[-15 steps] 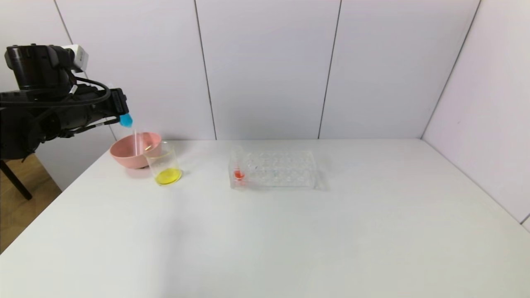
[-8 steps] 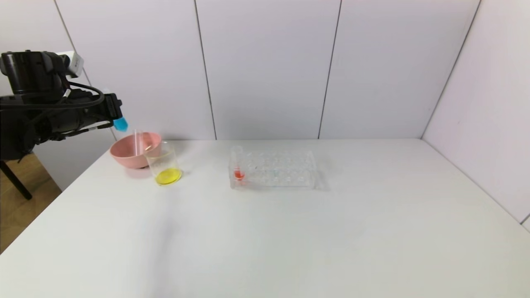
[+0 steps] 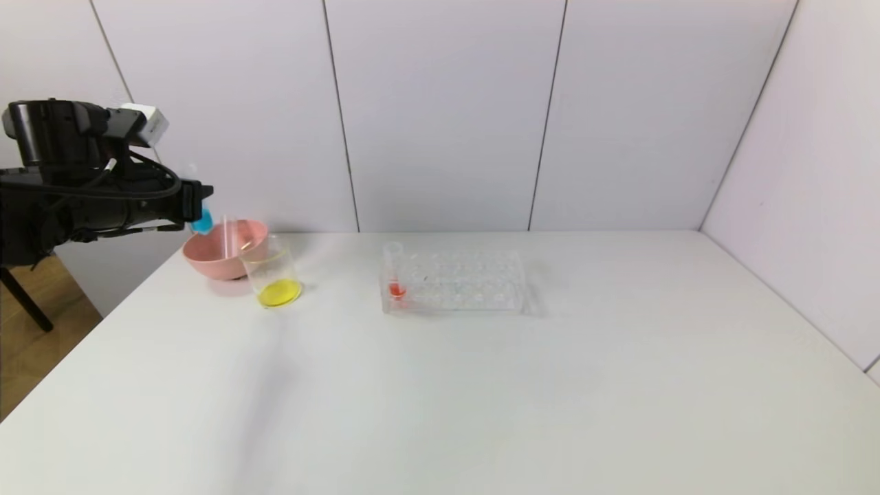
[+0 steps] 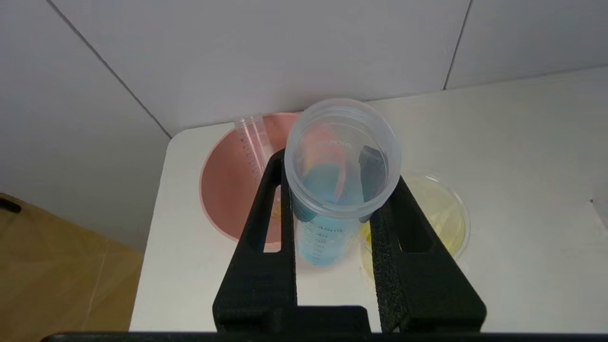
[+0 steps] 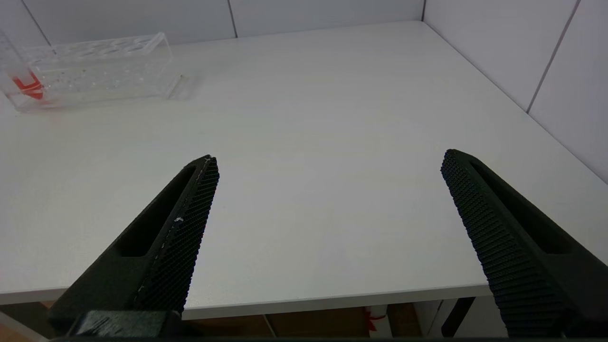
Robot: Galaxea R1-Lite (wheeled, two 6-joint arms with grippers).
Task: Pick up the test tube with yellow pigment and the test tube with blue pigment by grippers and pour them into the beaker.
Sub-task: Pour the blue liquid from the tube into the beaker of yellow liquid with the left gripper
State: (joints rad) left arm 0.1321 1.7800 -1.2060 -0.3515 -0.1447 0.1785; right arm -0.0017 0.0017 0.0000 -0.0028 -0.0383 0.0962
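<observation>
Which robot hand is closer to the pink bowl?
The left hand. It hangs just above the pink bowl, shut on the test tube with blue pigment. The right hand is open, far off over the table's other side.

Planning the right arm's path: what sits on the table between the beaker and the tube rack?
Nothing: the head view shows bare table between the beaker and the tube rack.
</observation>
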